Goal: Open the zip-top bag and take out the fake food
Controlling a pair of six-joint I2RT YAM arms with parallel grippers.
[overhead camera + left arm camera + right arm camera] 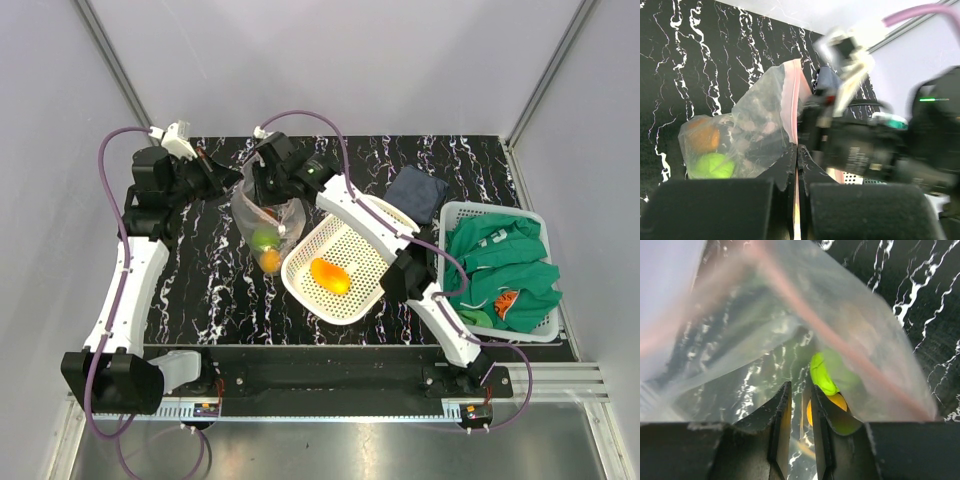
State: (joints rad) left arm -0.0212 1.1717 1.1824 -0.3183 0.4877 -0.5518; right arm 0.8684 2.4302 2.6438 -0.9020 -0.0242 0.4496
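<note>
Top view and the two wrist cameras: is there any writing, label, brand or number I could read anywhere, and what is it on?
No text can be read in any view.
The orange print on the green clothing: too small to read.
Small white marking on the right arm, left wrist view: blurred, unreadable.
The zip-top bag: no lettering seen.
</note>
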